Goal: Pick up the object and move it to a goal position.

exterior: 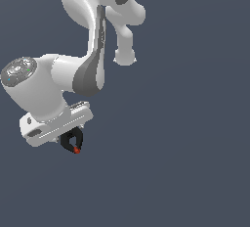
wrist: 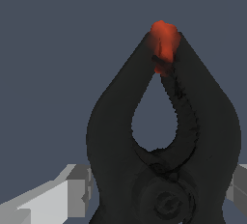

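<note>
Gripping the black spring clamp (exterior: 73, 142), the claw (exterior: 71, 140) hangs under the wide white hand of the arm, and the clamp sticks out below it with its red-orange tip (exterior: 76, 150) pointing down and slightly toward the exterior view's right. In the exterior view the claw's own fingers are mostly hidden behind the clamp and the hand body, so only the dark clamp shape shows beneath the white block.

In the wrist view the clamp (wrist: 113, 136) fills most of the picture: two thick black jaw arms rise from a round pivot and meet at the red-orange tip (wrist: 164, 42), leaving a teardrop-shaped gap between them. A pale grey finger (wrist: 53, 196) of the claw shows at one side of the clamp's base and a sliver of the other finger at the opposite edge, both pressed close against the black body.

Beyond the clamp there is only a flat, dark blue-grey background (exterior: 185, 147). The white arm (exterior: 44, 89) bends up and away from the hand toward the top of the exterior view.
</note>
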`<state>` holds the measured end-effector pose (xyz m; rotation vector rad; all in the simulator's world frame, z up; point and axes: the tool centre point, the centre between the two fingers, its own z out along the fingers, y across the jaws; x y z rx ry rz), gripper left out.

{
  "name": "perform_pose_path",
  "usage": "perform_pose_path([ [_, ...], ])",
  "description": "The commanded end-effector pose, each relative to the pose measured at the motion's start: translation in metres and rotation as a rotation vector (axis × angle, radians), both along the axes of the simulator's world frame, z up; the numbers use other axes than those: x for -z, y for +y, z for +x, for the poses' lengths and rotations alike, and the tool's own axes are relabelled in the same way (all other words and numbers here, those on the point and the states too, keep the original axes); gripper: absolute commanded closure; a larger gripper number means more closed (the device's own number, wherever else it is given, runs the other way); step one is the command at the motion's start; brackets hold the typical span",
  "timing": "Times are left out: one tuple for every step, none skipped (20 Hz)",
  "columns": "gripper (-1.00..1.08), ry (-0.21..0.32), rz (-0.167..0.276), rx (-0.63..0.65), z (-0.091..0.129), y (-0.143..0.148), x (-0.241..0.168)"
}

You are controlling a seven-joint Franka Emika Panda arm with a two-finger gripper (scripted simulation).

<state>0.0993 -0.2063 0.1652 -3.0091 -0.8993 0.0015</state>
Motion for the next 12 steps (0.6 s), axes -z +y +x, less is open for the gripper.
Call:
perform_pose_path([
  [1.08, -0.001, 0.0, -0.002, 0.004, -0.009, -0.008],
  [1.08, -0.001, 0.0, -0.002, 0.005, -0.011, -0.01],
  [1.08, -0.001, 0.0, -0.002, 0.005, -0.014, -0.012],
  [1.08, -0.001, -0.001, -0.001, 0.006, -0.016, -0.014],
  [1.08, -0.001, -0.001, -0.001, 0.007, -0.018, -0.015],
  [1.08, -0.001, -0.001, -0.001, 0.007, -0.019, -0.016],
  [1.08, -0.001, -0.001, -0.001, 0.008, -0.02, -0.017],
  [1.08, -0.001, -0.001, -0.001, 0.008, -0.021, -0.017],
  [1.08, -0.001, -0.001, -0.001, 0.009, -0.022, -0.018],
  [1.08, -0.001, -0.001, -0.001, 0.009, -0.022, -0.018],
  [1.08, -0.001, -0.001, -0.001, 0.009, -0.022, -0.018],
  [1.08, -0.001, -0.001, -0.001, 0.009, -0.022, -0.018],
])
